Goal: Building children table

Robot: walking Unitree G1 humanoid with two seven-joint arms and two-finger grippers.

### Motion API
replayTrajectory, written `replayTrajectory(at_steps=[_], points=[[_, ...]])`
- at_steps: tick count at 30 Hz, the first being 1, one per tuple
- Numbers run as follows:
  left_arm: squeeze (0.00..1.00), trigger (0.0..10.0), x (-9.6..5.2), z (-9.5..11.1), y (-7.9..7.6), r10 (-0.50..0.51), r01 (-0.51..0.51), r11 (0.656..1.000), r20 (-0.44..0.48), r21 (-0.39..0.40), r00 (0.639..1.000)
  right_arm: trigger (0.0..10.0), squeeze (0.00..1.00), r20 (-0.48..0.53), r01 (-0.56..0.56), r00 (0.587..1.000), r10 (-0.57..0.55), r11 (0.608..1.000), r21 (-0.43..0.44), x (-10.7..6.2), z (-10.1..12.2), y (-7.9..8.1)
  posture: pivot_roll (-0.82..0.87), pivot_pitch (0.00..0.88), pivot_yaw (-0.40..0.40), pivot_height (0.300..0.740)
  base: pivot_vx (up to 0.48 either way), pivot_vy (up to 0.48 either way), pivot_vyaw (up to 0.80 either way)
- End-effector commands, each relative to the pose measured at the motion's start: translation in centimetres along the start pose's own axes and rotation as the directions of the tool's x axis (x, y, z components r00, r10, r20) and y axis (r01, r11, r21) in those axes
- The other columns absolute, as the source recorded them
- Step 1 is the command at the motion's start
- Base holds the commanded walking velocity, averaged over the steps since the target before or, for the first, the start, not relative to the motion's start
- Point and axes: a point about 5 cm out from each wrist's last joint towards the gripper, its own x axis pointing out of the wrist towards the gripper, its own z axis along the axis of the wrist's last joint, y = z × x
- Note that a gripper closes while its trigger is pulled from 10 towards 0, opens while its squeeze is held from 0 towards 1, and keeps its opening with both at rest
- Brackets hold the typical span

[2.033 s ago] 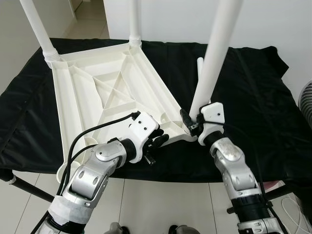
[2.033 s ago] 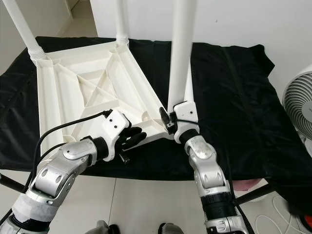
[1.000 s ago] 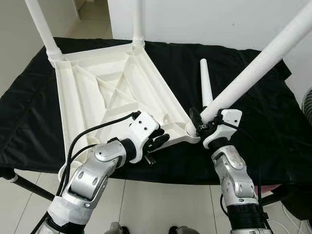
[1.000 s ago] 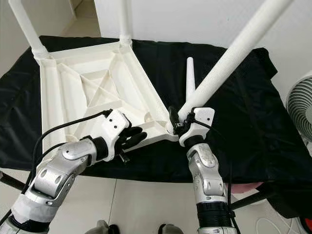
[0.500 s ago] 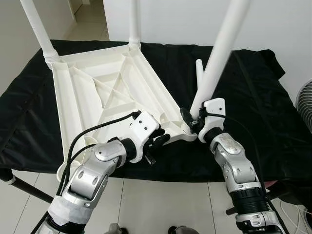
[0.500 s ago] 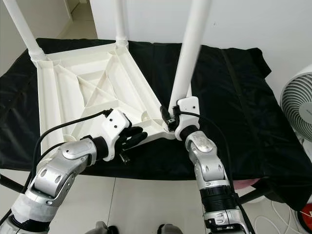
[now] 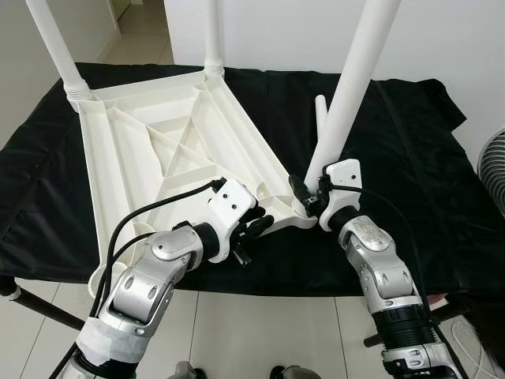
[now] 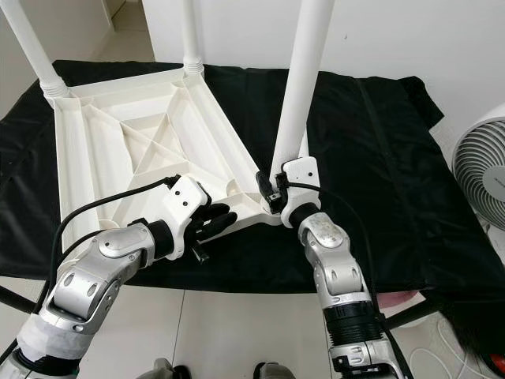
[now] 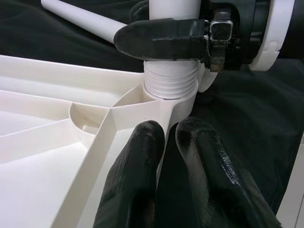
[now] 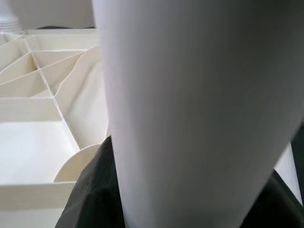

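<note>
A white table top [image 7: 173, 150] lies upside down on a black cloth [image 7: 410, 158]. Two white legs [image 7: 51, 43] [image 7: 211, 31] stand in its far corners. My right gripper [image 7: 308, 201] is shut on a third leg [image 7: 351, 95] just above the near right corner socket; the leg leans slightly right. In the left wrist view its threaded end [image 9: 170, 85] sits in the socket with threads showing. My left gripper [image 7: 259, 227] is over the table top's near rim beside that corner, its fingers [image 9: 137, 180] holding nothing. The right wrist view is mostly the leg [image 10: 190, 118].
A loose white leg [image 7: 321, 110] lies on the cloth behind the held one. A white fan [image 8: 481, 170] stands at the right. The cloth-covered table's front edge runs just under my arms, with tiled floor below. A wall rises behind.
One second ago the held leg was tilted far right; it has swung back to nearly upright over the socket. My left gripper has stayed by the rim.
</note>
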Motion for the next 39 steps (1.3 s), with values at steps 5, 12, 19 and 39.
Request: replayTrajectory(at_steps=[5,12,19,39], points=[[0.00,10.0,0.1,-0.1,0.0,0.031,-0.031,1.000,-0.008,-0.003,0.999,10.0,0.00,-0.126,0.212,0.971,-0.202,0.974,0.078,0.0,-2.2,0.2,-0.08,0.110,0.020,0.740,0.000,0.000,0.00],[0.00,10.0,0.3,0.0,-0.1,0.032,-0.032,0.999,-0.002,-0.006,0.999,10.0,0.00,-0.084,0.335,0.939,-0.334,0.942,-0.005,0.3,-1.5,1.0,-0.08,0.105,0.013,0.740,0.000,0.000,0.00],[0.00,10.0,0.3,0.0,0.0,0.038,-0.038,0.999,0.001,-0.006,0.999,10.0,0.00,-0.093,0.423,0.902,-0.423,0.906,-0.017,0.1,-1.7,1.0,-0.08,0.102,0.006,0.740,0.000,0.000,0.00],[0.00,10.0,0.3,-0.1,-0.2,0.028,-0.028,1.000,-0.001,-0.007,1.000,10.0,0.00,-0.083,0.781,0.624,-0.777,0.622,0.049,-2.1,-1.2,-3.1,-0.07,0.098,0.008,0.740,0.000,0.000,0.00]])
